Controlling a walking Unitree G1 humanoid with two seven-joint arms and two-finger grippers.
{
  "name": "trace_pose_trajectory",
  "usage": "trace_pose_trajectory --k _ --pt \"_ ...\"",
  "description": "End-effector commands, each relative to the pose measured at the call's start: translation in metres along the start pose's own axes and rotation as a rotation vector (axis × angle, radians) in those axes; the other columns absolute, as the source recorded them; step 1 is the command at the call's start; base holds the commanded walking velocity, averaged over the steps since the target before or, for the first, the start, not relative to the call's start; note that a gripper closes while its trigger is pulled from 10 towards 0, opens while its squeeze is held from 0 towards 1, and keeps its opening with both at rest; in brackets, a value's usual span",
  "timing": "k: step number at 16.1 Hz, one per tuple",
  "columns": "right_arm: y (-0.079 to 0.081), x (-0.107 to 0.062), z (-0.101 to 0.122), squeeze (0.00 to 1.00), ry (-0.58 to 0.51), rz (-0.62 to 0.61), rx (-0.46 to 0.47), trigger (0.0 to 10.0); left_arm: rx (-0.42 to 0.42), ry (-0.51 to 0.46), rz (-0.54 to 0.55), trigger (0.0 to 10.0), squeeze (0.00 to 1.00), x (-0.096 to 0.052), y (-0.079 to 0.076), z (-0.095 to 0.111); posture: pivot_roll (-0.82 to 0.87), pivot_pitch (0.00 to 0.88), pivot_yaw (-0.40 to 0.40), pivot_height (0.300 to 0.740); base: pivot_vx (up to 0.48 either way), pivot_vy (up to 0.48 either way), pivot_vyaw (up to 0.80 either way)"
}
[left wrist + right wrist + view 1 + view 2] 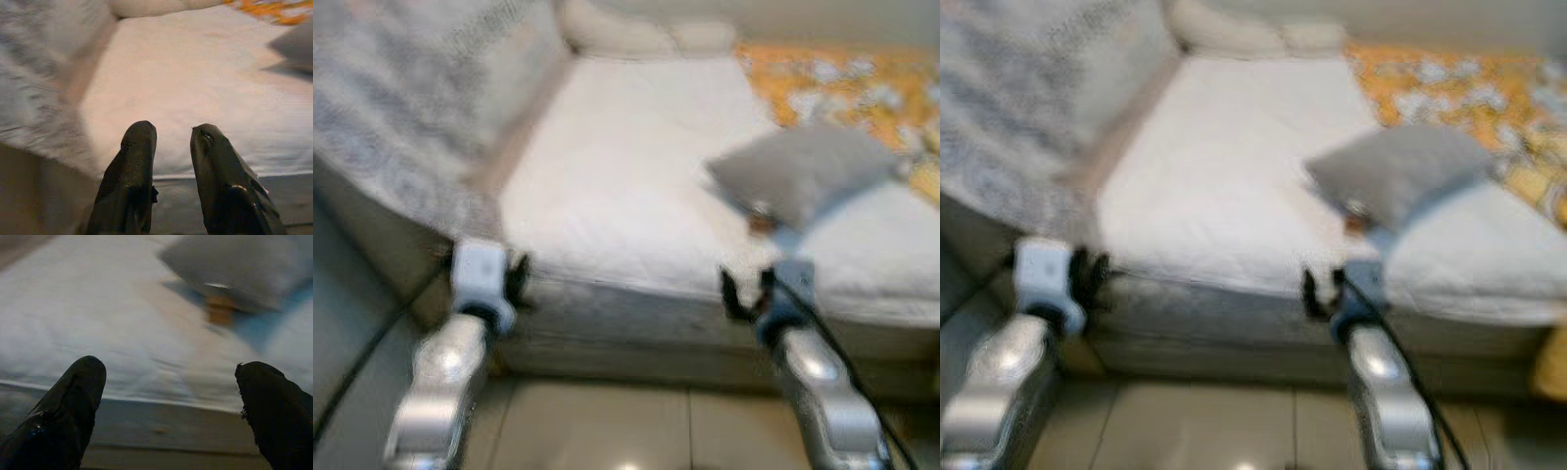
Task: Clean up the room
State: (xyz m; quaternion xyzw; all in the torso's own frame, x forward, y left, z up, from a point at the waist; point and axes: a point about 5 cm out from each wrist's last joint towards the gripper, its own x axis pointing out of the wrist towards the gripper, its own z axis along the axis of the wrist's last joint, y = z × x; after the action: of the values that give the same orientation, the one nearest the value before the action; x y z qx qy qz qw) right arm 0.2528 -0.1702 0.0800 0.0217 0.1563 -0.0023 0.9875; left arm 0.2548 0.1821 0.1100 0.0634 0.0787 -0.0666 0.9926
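Item: grey pillow (pixel 803 174) on bed (pixel 626 186), far right, small brown obj (pixel 218 308) under its edge | R gripper (pixel 744 292) at bed edge, jaws spread, empty | L gripper (pixel 171 142) near edge, jaws apart, empty | Step: approach; advise slow reach, grab pillow corner | R wrist view: brown obj clearer; eye views blurred.

Two silver arms, pale wrist blocks, black two-fingered left pincer (pixel 517 279) and right pincer (pixel 744 292), black cable along right arm
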Motion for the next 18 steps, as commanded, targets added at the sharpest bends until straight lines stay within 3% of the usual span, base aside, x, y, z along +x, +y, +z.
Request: trace_pose_trajectory --k 1,8,14,18 --pt "0.0038 0.0016 0.0038 0.0 -0.018 0.011 -0.002 10.0 0.012 -0.015 0.005 10.0 0.0 -0.0012 0.0056 0.0032 0.03 0.0 0.024 0.74 0.0 0.0 -0.75" --pt "0.0015 0.0022 0.005 0.0 -0.031 -0.015 -0.024 10.0 0.003 -0.021 -0.005 10.0 0.0 -0.0009 0.0047 0.0034 0.03 0.0 0.025 0.74 0.298 0.0 -0.11" --pt "0.0007 0.0027 0.0047 0.0 -0.031 -0.021 -0.026 10.0 0.003 -0.023 -0.009 10.0 0.0 -0.0008 0.0041 0.0032 0.03 0.0 0.024 0.74 0.32 0.0 -0.77" --pt "0.0003 0.0033 0.0051 0.0 -0.036 -0.025 -0.031 10.0 0.004 -0.023 -0.008 10.0 0.0 -0.0005 0.0044 0.0032 0.03 0.0 0.024 0.74 0.317 0.0 -0.12"
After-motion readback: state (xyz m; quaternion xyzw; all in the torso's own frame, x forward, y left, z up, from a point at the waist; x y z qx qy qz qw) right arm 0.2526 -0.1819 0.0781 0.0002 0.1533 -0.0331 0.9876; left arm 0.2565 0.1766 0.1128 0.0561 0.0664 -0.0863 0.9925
